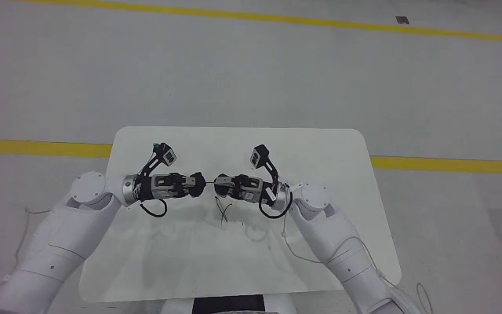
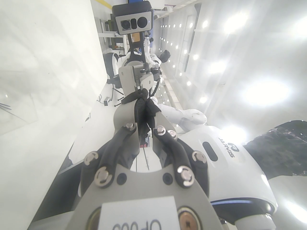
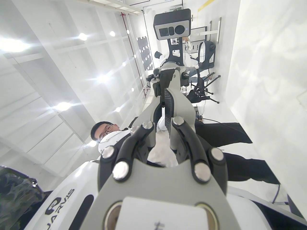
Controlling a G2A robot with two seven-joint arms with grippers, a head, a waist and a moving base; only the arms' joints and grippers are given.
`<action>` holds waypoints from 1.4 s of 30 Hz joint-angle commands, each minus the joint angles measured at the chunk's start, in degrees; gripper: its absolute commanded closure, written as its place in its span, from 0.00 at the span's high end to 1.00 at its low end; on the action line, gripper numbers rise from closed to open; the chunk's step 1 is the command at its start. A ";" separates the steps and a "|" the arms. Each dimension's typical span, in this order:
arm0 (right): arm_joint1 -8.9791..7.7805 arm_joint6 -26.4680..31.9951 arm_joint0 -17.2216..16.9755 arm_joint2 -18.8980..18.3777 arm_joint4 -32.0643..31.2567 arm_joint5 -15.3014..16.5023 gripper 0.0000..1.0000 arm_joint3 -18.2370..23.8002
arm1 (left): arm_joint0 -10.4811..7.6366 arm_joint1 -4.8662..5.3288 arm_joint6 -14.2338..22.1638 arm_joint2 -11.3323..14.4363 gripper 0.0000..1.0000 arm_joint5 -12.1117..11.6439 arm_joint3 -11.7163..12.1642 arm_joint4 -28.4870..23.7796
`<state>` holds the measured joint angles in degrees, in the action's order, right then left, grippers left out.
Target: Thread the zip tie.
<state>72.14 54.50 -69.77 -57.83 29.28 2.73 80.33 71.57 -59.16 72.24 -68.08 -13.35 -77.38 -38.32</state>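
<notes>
Step in hand, by my read: the threading itself, tip going into head, not yet pulled through. Both arms meet over the middle of the table [image 1: 329, 157], nose to nose. Left gripper [image 1: 198, 182] and right gripper [image 1: 222, 185] sit just apart, w/ the zip tie [image 1: 209, 183] showing as a thin dark line bridging the gap, held up off the table. Left wrist view: left gripper's fingers pressed together on a dark bit, and a thin strap runs back betw. them. Right wrist view: right gripper's pads closed flat together too. So each looks clamped on one end of the zip tie. Which end is tip and which is head: too small to tell.

Next move prob. calls for fine alignment: tip square to the slot, then a short straight push, one gripper steady while the other feeds. Strap is thin and flexy, so it may bow or slip past the slot if the angle's off. A regrip nearer the tip might help.

Room: plenty. Table edges well apart from both grippers on all sides. Loose ties [image 1: 224, 212] lie on the table near the grippers, toward the robot, below the work, so not in the way unless an arm drops.
</notes>
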 commanded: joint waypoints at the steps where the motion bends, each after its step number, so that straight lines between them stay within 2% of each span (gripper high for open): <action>1: -0.02 -0.02 -0.01 0.02 0.02 -0.02 0.13 0.05 | 0.00 0.00 0.00 0.00 0.00 0.00 0.00 0.00; 8: -0.07 -0.23 -0.23 0.21 0.17 -0.08 0.17 0.34 | 0.00 0.00 0.00 0.00 0.00 0.00 0.00 0.00; 16: -0.12 -0.47 -0.26 0.40 0.13 0.03 0.10 0.61 | 0.00 0.00 0.00 0.00 0.00 0.00 0.00 0.00; 19: -0.16 -0.60 -0.26 0.42 -0.03 0.09 0.00 0.72 | 0.00 0.00 0.00 0.00 0.00 0.00 0.00 0.00; 29: -0.25 -1.05 -0.30 0.57 -0.51 0.22 0.00 1.07 | 0.00 0.00 0.00 0.00 0.00 0.00 0.00 0.00; 30: -0.27 -1.07 -0.31 0.57 -0.49 0.22 0.00 1.09 | 0.00 0.00 0.00 0.00 0.11 0.00 0.00 0.00; 31: -0.27 -1.09 -0.32 0.57 -0.47 0.22 0.00 1.09 | 0.00 0.00 0.00 0.00 0.44 0.00 0.00 0.00; 32: -0.28 -1.12 -0.32 0.57 -0.45 0.21 0.00 1.10 | 0.11 -0.03 -0.82 0.10 0.92 0.09 -0.21 0.06; 34: -0.29 -1.25 -0.39 0.56 -0.28 0.22 0.00 1.13 | 0.46 -0.04 -2.18 0.40 1.00 0.26 -1.09 0.36; 40: -0.26 -1.55 -0.44 0.76 0.17 0.11 0.00 1.13 | 0.73 0.13 -2.35 0.50 1.00 0.17 -1.68 0.24; 41: -0.23 -1.64 -0.43 0.86 0.26 0.12 0.00 1.09 | 0.72 0.16 -2.28 0.53 0.92 0.14 -1.68 0.18; 42: -0.21 -1.70 -0.42 0.94 0.32 0.13 0.00 1.04 | 0.72 0.18 -2.27 0.56 0.90 0.15 -1.68 0.09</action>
<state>71.91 52.86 -70.20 -56.97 29.53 2.84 81.43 72.30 -59.00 69.95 -67.55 -13.20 -79.07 -38.14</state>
